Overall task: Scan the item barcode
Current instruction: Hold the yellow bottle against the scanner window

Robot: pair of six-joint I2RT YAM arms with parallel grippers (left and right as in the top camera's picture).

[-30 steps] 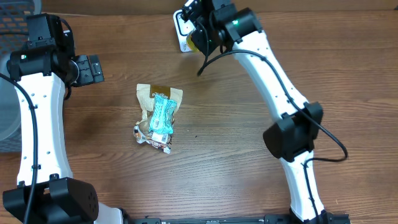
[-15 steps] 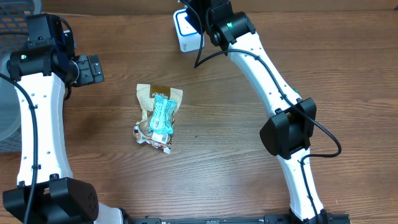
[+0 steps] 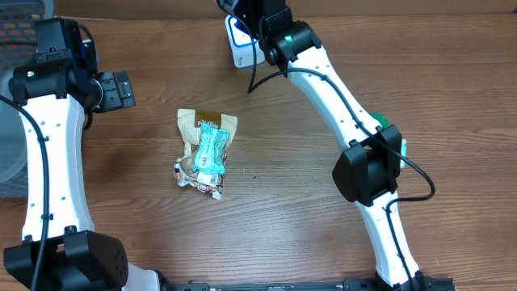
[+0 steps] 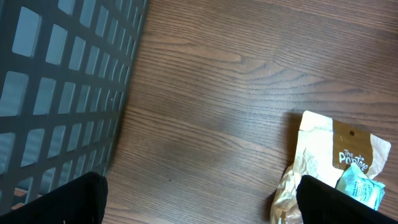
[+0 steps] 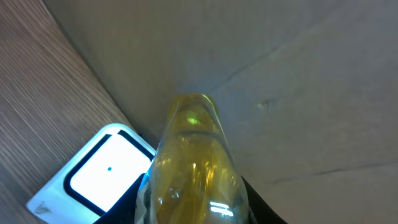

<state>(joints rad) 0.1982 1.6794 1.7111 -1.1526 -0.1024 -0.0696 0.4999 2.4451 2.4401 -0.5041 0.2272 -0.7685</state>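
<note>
As the right arm has swung further toward 12 o'clock, the right gripper [image 3: 245, 14] now sits over the scanner [image 3: 240, 42], jaws narrow on the yellow item [image 5: 193, 168]. Barcode not visible; probably needs turning. Left gripper [image 3: 121, 89] at 10 o'clock, wide, empty.

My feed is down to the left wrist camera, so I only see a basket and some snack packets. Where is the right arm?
Observer: It reaches to the table's far edge, with the right end effector at the scanner.
Operator: Is it carrying anything?
Observer: Yes, it is shut on a yellow item, right by the scanner's lit face.
Operator: Where is my snack pile relative to that?
Observer: The snack pile lies mid-table between the two arms, apart from the scanner.
</note>
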